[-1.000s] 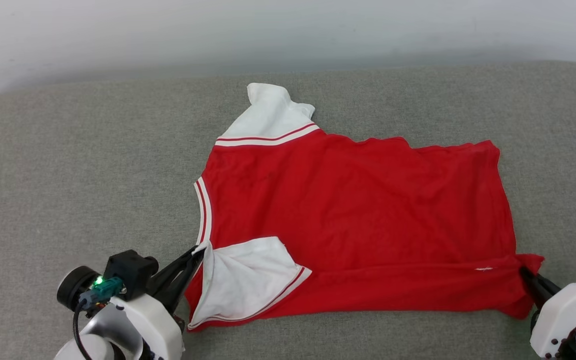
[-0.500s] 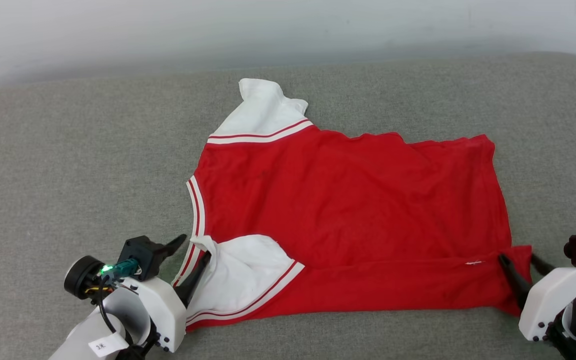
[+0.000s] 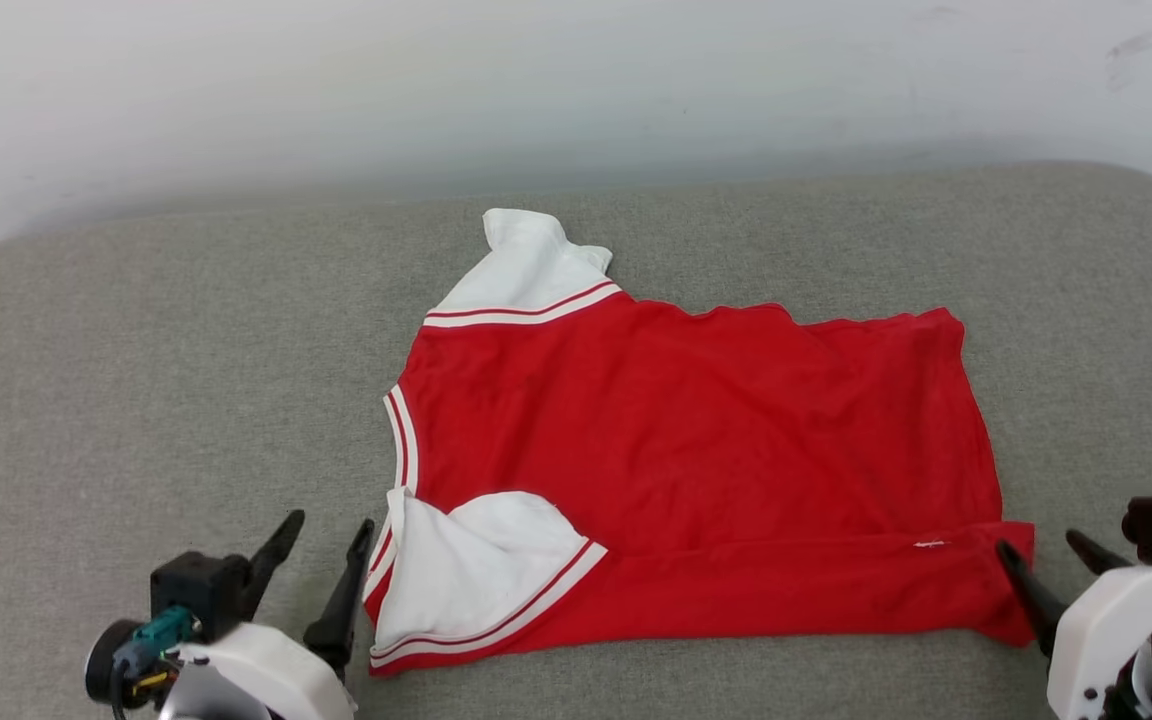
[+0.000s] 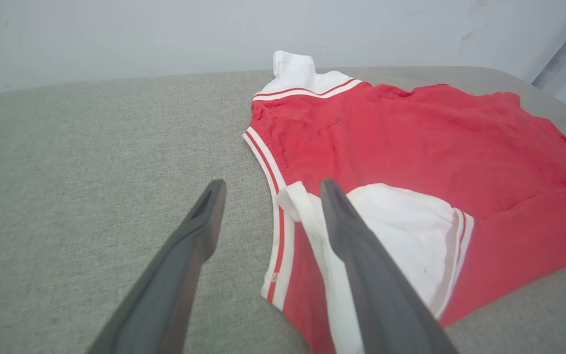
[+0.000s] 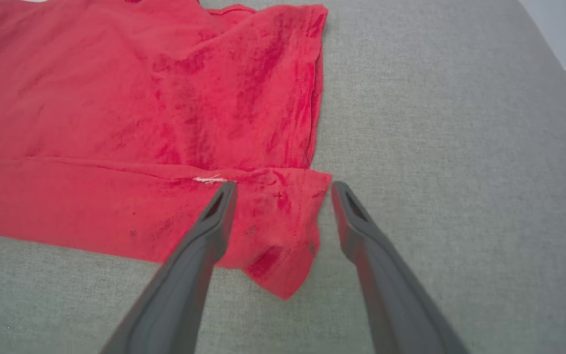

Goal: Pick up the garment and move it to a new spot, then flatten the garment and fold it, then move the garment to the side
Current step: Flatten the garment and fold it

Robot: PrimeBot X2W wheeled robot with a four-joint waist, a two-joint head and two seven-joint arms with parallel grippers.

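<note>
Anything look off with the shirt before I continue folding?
Yes. The T-shirt lies uneven: its near sleeve is turned in over the body while the far sleeve sticks out crumpled, and the folded strip's corner by the right gripper pokes past the hem, bunched.

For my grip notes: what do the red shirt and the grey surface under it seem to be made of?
The garment: soft knit fabric, probably cotton jersey, matte; it wrinkles and folds limply. The grey surface: woven upholstery cloth, matte, fine weave visible; rounded corners suggest padding.
</note>
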